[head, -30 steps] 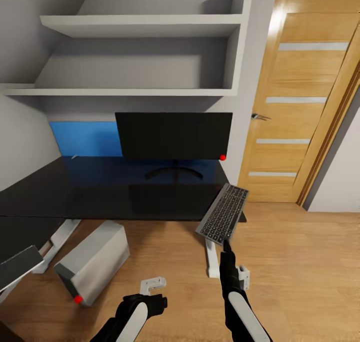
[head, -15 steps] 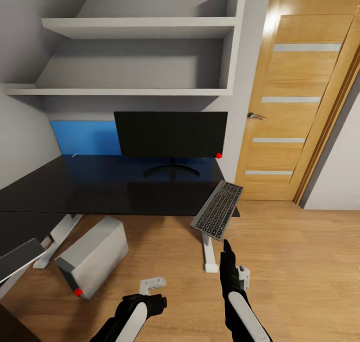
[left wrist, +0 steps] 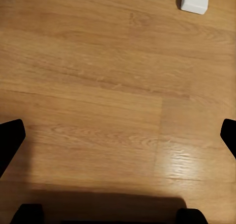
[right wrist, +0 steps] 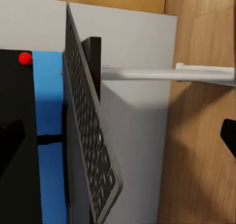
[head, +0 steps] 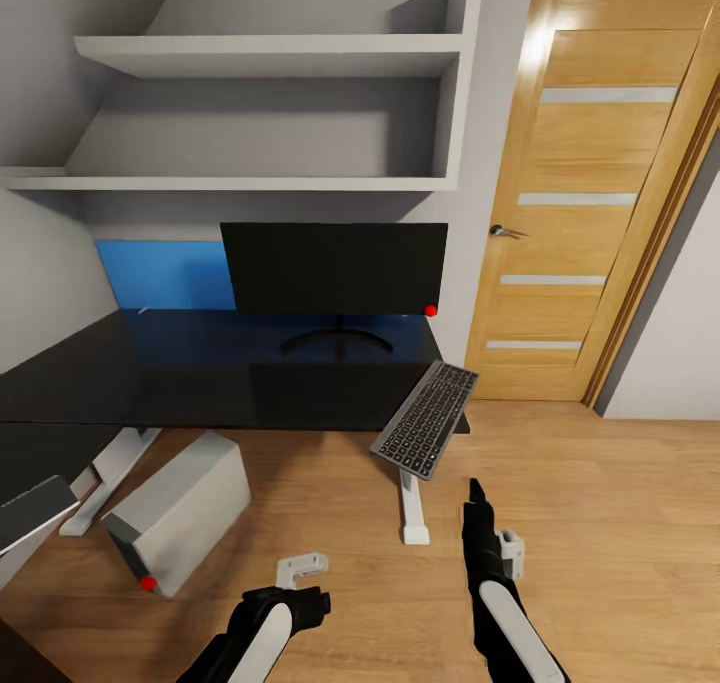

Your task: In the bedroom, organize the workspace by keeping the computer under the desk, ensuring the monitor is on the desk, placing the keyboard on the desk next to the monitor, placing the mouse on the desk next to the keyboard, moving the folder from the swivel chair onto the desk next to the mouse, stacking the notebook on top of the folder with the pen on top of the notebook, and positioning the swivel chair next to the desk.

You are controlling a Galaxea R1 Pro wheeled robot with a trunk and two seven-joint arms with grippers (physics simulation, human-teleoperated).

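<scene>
Fingers on the left gripper (head: pixel 300 566) stand spread over bare floor, that arm low and idle. Further ahead, the computer (head: pixel 180 523) stands on the floor by the surface's (head: pixel 180 373) front edge, and the monitor (head: pixel 333 267) stands upright at its back. The keyboard (head: pixel 424 419) lies tilted, overhanging the right corner, precariously. Below it the right gripper (head: pixel 478 491) points up, fingers parted, holding nothing.

keyboard (head: pixel 425 419): tilted off desk (head: pixel 200 373) corner | monitor (head: pixel 333 267): upright on desk | computer (head: pixel 180 523): floor
</scene>
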